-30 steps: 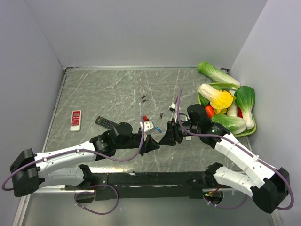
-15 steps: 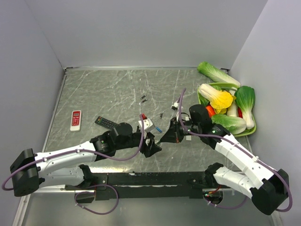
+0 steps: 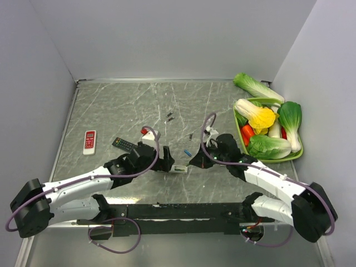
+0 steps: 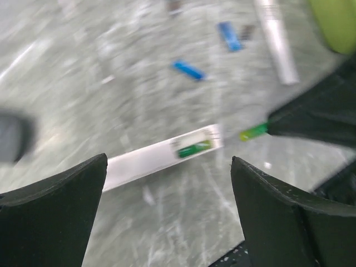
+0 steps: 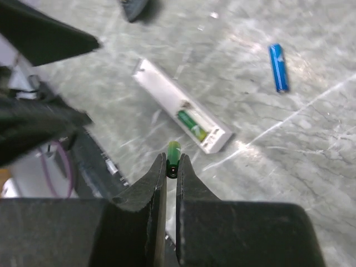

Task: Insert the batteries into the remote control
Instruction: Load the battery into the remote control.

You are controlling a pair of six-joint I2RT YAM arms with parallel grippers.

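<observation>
The white remote control lies flat on the table with its battery bay open and one green battery seated inside. My right gripper is shut on a second green battery, held just short of the remote's open end. In the left wrist view that held battery pokes out of the right fingers. My left gripper stands wide open just behind the remote, touching nothing. A blue battery lies loose beyond the remote, with another farther off.
A black remote and a white-and-red remote lie to the left. Small black batteries sit mid-table. A green tray of vegetables stands at the right. A white strip lies near the blue batteries.
My left gripper opened and let go of the green battery, and that arm drew back left. My right gripper closed on the green battery and lowered.
</observation>
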